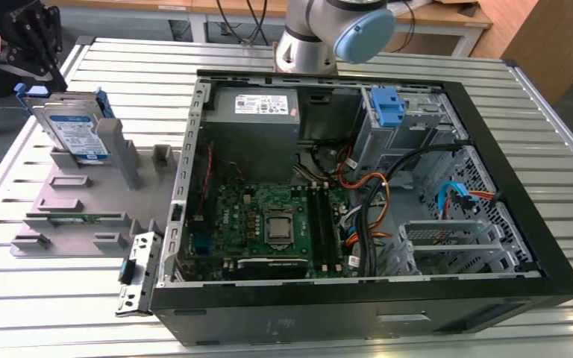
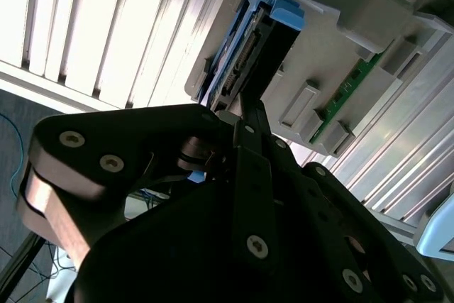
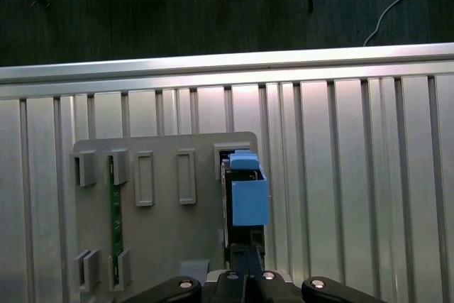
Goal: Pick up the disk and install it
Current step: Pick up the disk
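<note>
The disk [image 1: 72, 127] is not yet picked. On the table [image 1: 48, 321] the open case [image 1: 555, 261] lies with its bays exposed. By the table's edge on the exterior view's left, a grey holder [image 1: 77, 186] props the disk upright, top edge free for grabbing. My gripper [image 1: 39, 71] hangs just above it, jaws pressed together, holding nothing.

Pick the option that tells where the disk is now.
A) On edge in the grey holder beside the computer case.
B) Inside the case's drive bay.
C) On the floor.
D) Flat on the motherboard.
A: in the exterior view the disk stands on edge in the grey holder on the table, outside the open computer case.
</note>
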{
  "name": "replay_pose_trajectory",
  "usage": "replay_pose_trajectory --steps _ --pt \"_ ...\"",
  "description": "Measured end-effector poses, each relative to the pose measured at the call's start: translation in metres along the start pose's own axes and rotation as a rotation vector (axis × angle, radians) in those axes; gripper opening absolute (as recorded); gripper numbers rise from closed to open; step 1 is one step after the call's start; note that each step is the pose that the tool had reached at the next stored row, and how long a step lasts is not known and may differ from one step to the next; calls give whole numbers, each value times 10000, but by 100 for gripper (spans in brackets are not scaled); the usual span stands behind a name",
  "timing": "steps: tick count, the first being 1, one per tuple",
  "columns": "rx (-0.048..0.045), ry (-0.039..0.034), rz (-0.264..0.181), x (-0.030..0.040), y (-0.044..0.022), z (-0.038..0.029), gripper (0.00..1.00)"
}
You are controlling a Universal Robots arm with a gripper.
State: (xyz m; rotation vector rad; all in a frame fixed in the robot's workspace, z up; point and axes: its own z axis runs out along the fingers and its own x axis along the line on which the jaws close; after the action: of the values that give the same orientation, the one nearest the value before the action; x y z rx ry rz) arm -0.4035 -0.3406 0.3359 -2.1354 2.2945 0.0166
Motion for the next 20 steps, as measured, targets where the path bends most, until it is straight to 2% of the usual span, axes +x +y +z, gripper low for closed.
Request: replay_pose_trajectory --steps 2,4,5,7,10,12,16,20 --pt "0 0 0 0 0 0 11" --pt "0 0 0 0 0 -1 23" --pt "-1 1 0 0 0 -1 23" --pt "0 0 0 0 0 -2 35" --pt "0 0 0 0 0 -2 41" --pt "-1 0 0 0 0 -3 53" --pt "-2 1 0 0 0 -1 53" --pt "-1 0 0 1 0 46 53"
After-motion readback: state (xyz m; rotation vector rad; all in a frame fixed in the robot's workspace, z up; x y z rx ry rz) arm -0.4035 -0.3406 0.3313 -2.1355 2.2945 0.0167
